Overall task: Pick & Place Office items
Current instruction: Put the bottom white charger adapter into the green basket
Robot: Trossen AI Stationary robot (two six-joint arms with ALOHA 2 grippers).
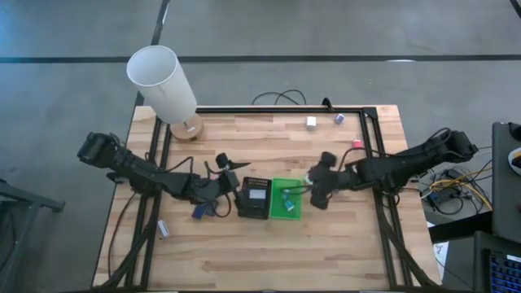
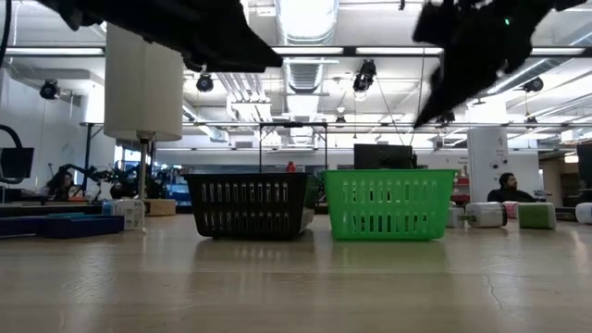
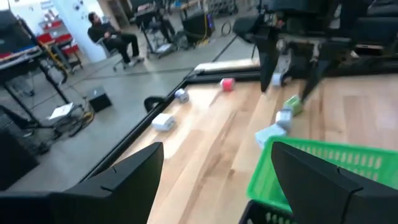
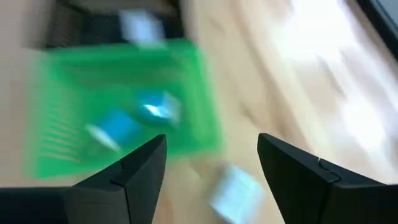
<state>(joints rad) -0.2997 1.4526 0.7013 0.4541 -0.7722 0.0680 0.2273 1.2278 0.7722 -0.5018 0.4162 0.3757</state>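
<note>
The right hand [image 4: 211, 168] is hovering, fingers apart, beside the green tray [image 1: 286, 199] (teal blocks [image 4: 121, 127] inside); the left hand [image 3: 214, 180], also spread and empty, is waiting by the black tray [image 1: 254, 198].

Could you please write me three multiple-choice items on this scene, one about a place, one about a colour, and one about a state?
1. Where does the green tray stand?
A. Right beside the black tray
B. At the table's far edge
C. Under the lampshade

2. What colour is the block nearest the table's right rail?
A. Yellow
B. Pink
C. Black

3. How are the right gripper's fingers?
A. Shut on a block
B. Shut, holding nothing
C. Open, holding nothing

Answers:
1 A: the high view shows the two trays side by side at mid-table.
2 B: the high view shows a pink block by the right rail.
3 C: the right wrist view shows its fingers spread with a pale block between them but not gripped.
</note>
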